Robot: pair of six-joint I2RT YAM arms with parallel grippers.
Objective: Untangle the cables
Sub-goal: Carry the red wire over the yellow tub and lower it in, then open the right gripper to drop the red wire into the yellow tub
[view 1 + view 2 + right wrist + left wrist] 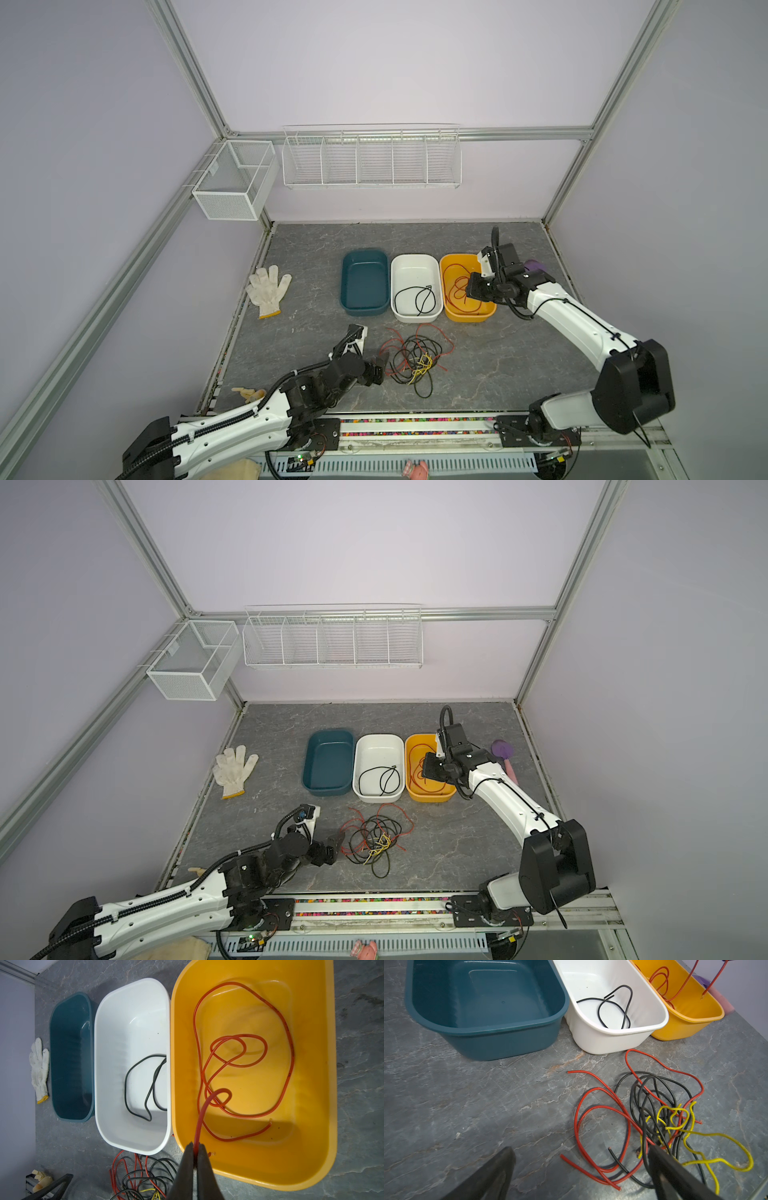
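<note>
Right gripper (195, 1152) pinched tight on a thin red cable (220, 1091), strand caught btwn the closed tips, above the yellow-orange plastic tub (311, 1084). From the jaws the cable drops into the tub & lies in loose loops on its floor. Dark print runs along the red jacket in the right wrist view, too small to read. Left gripper (580, 1148) spread wide w/ nothing in it, low at the left edge of the cable tangle (411, 361): thin red, black & yellow wires heaped on the grey marble-look tabletop (498, 374), just in front of the tubs. One finger (675, 1172) overlaps the heap in the left wrist view; contact can't be told. Tubs stand in a close row: dark teal plastic tub (365, 286) on the left, white plastic tub (415, 259) in the middle w/ one black cable (424, 299) looped inside, yellow-orange one on the right. White knit work glove w/ yellow cuff (268, 291) lies flat, well left of the tubs.
</note>
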